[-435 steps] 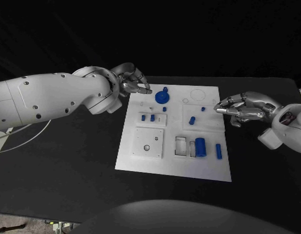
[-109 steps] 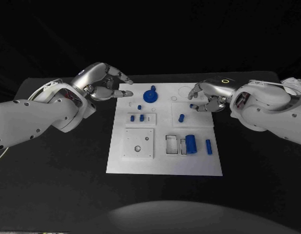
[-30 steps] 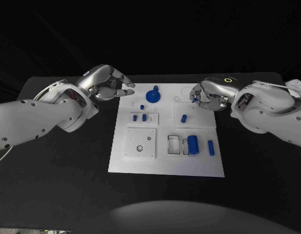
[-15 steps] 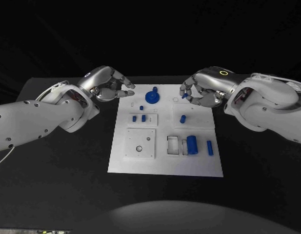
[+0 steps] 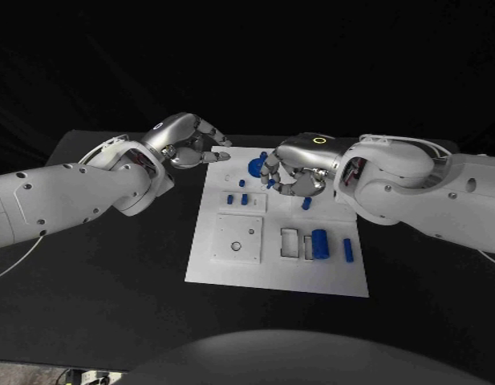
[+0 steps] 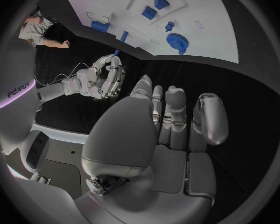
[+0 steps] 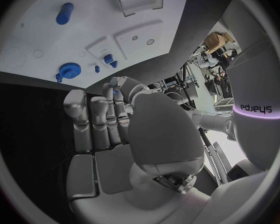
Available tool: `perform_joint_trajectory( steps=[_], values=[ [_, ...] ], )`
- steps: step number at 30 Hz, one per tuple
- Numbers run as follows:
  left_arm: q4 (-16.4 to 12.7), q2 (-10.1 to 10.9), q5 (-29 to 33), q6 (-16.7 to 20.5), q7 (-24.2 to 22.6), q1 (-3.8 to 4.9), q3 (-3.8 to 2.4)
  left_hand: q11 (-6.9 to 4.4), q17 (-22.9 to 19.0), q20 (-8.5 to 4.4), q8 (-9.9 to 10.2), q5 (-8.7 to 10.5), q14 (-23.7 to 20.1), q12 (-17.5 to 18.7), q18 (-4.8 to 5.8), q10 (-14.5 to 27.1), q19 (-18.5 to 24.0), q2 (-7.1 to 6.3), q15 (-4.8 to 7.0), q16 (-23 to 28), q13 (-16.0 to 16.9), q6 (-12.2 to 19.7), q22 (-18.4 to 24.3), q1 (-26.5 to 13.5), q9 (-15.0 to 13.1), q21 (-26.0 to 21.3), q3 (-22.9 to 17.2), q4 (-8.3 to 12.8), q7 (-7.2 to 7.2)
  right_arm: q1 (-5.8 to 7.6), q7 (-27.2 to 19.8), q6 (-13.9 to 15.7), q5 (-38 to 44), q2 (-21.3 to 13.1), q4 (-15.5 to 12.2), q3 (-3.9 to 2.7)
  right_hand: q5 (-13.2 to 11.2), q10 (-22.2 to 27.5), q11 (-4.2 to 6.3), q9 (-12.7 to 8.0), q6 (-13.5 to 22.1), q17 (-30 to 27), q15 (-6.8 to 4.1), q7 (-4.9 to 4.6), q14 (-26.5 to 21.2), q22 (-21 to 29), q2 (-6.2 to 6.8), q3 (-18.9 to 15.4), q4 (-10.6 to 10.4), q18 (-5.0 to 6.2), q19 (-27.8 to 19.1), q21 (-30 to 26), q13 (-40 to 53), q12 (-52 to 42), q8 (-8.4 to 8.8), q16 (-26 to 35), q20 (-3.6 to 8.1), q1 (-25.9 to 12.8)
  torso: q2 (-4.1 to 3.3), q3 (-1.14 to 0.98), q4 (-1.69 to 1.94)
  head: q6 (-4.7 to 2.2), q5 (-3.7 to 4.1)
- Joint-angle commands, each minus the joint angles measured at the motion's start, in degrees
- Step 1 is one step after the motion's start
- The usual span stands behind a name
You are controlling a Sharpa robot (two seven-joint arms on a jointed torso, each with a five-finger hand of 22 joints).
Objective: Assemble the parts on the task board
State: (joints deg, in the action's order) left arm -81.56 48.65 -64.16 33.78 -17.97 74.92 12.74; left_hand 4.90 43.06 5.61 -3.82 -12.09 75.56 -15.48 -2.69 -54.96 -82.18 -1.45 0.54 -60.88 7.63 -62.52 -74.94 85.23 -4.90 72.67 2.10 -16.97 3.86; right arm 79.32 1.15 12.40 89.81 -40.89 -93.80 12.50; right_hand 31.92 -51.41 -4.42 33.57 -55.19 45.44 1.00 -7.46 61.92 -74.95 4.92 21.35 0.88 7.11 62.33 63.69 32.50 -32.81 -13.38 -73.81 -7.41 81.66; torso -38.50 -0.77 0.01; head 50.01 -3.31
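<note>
Surface: black table [image 5: 108,265] bearing the white task board [image 5: 247,273].
Right hand [image 5: 294,170]: over the board's far half, fingertips pinching a small blue peg [image 6: 117,52].
Neighbour: blue gear [image 5: 257,167], just beside the right hand on the board.
Left hand [image 5: 192,144]: at the board's far left corner, fingers loosely apart, holding nothing.
Step, as judged: seating the peg.
Technique: keep the peg upright, centre it over its hole before lowering, avoid nudging the gear, and release only once it is seated.

Left hand [image 5: 189,144] empty, right hand [image 5: 294,170] pinching
</note>
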Motion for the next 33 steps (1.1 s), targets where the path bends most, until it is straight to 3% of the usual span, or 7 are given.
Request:
perform_joint_trajectory(
  steps=[1,6,11,17,24,33],
  values=[
    [0.13,-0.24,1.59,0.84,-2.18,-0.28,0.03,-0.11,-0.16,0.01,0.05,0.19,-0.54,0.07,-1.11,0.48,0.36,-0.41,-0.01,0.34,-0.09,0.37,-9.91,-0.28,0.06,-0.37,-0.05,0.14,0.02,-1.32,0.25,-5.12,0.02,1.71,1.17,0.00,-0.30,-0.29,0.06,-0.10,0.36,-0.26,0.09,0.01,-0.55,-5.51,0.13,0.07,0.35,0.10,-0.63,-0.44,-0.10,0.26,0.37,0.33,-0.08,-0.54,1.75,0.41,0.58,-0.01,-0.70],
    [0.12,-0.03,1.93,0.87,-1.98,-0.70,0.18,-0.18,-0.26,0.08,-0.17,0.08,-0.69,-0.12,-1.12,0.46,0.42,-0.23,-0.07,0.42,-0.09,-0.06,-9.89,-0.23,0.02,-0.47,-0.32,0.15,0.22,-3.51,0.89,-8.28,1.41,4.64,2.73,0.00,-0.48,-0.28,-0.01,-0.32,0.43,-0.97,0.15,-0.10,-1.13,-5.31,0.16,0.17,0.49,0.23,-1.29,-1.05,-0.17,0.44,0.67,0.70,-0.10,-0.50,2.58,0.60,0.54,-0.01,-2.13],
    [0.15,0.01,2.01,0.98,-1.77,-0.95,0.25,-0.20,-0.29,0.11,-0.24,0.01,-0.73,-0.24,-1.11,0.43,0.43,-0.07,-0.11,0.44,-0.09,-0.25,-9.90,-0.12,0.01,-0.47,-0.51,0.17,0.28,-5.45,1.58,-9.82,3.40,6.62,3.91,0.00,-0.72,-0.44,-0.01,-0.49,0.36,-1.58,0.18,-0.14,-1.65,-5.20,0.11,0.27,0.66,0.31,-1.73,-1.42,-0.21,0.51,0.88,1.05,-0.12,-0.41,2.83,0.83,0.41,-0.01,-2.91],
    [0.34,-0.59,2.12,0.98,-1.74,-1.07,0.27,-0.19,-0.33,0.16,-0.25,-0.16,-0.75,-0.37,-1.10,0.39,0.42,0.03,-0.17,0.45,-0.09,-0.34,-9.91,0.07,0.02,-0.47,-0.71,0.19,0.25,-7.77,2.50,-10.23,5.83,8.51,5.86,0.00,-0.82,-0.47,-0.04,-0.61,0.37,-1.73,0.20,-0.18,-1.81,-5.12,0.22,0.28,0.78,0.36,-2.01,-1.66,-0.25,0.59,1.03,1.15,-0.13,-0.39,2.99,1.21,0.34,-0.01,-2.94],
    [0.18,-0.81,2.15,0.71,-1.60,-1.11,0.27,-0.17,-0.26,0.22,-0.23,-0.53,-0.71,-0.48,-1.09,0.38,0.40,0.10,-0.25,0.37,-0.11,-0.38,-9.93,0.27,0.05,-0.45,-0.92,0.19,0.22,-9.24,3.32,-9.98,7.64,9.51,7.22,0.00,-0.95,-0.48,-0.06,-0.70,0.38,-1.58,0.21,-0.23,-1.72,-5.12,0.27,0.29,0.86,0.36,-2.06,-1.69,-0.27,0.65,1.15,1.10,-0.14,-0.39,3.08,1.19,0.35,-0.01,-3.42],
    [-0.05,-0.70,2.16,0.48,-1.37,-1.12,0.27,-0.16,-0.22,0.26,-0.26,-0.73,-0.68,-0.55,-1.07,0.38,0.36,0.19,-0.31,0.32,-0.13,-0.47,-9.96,0.41,0.05,-0.38,-1.08,0.19,0.25,-10.29,3.82,-9.23,9.08,10.19,7.84,0.00,-1.10,-0.53,-0.07,-0.83,0.38,-1.45,0.21,-0.29,-1.61,-5.12,0.29,0.35,1.03,0.37,-2.10,-1.72,-0.30,0.73,1.31,1.05,-0.14,-0.29,3.33,1.38,0.34,-0.01,-3.77]
  ],
)
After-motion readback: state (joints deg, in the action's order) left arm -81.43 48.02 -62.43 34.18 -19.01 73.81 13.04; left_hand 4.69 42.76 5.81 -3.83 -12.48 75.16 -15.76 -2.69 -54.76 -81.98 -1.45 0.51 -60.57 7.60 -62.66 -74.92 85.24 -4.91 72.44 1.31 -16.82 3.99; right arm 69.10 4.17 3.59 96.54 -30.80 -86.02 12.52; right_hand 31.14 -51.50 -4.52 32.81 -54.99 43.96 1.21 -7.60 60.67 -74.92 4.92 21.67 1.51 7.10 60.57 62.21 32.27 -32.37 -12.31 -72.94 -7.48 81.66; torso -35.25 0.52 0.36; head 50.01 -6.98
